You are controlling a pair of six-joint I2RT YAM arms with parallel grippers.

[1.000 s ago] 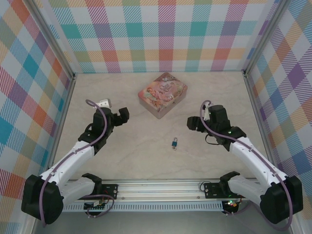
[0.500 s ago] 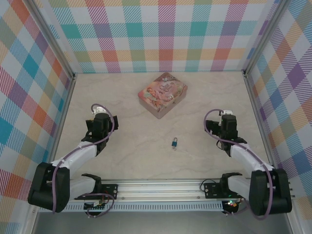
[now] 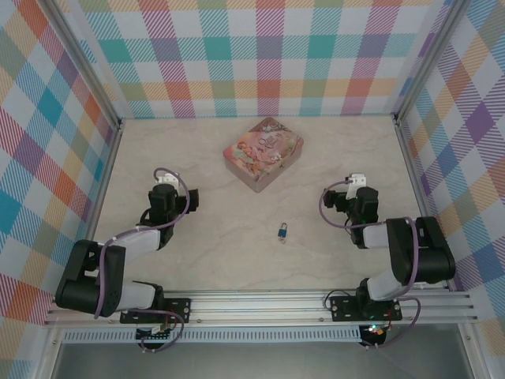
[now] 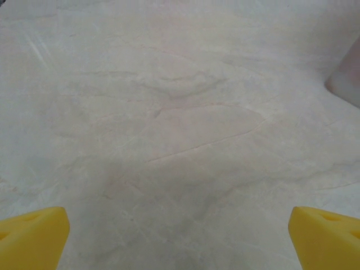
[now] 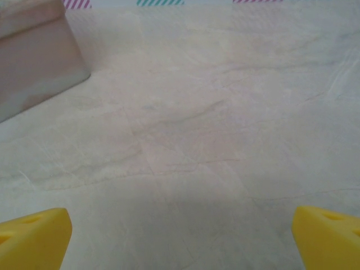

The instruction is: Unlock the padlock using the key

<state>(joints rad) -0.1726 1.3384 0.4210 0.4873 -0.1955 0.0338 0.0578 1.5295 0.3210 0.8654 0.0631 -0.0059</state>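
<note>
wide-spread gripper, pink box beyond

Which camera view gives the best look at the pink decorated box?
The top external view: the whole pink printed box appears, its lid picture visible. The left wrist view catches a blurred corner at its right edge; the right wrist view, one plain side wall at upper left.

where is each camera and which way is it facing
Top external: high behind the bases, looking down on padlock, box, left arm, right arm.
Left wrist: low over the table, box edge at right, left claw open.
Right wrist: low, box upper left, right claw open.
Shared: all see the box.
</note>
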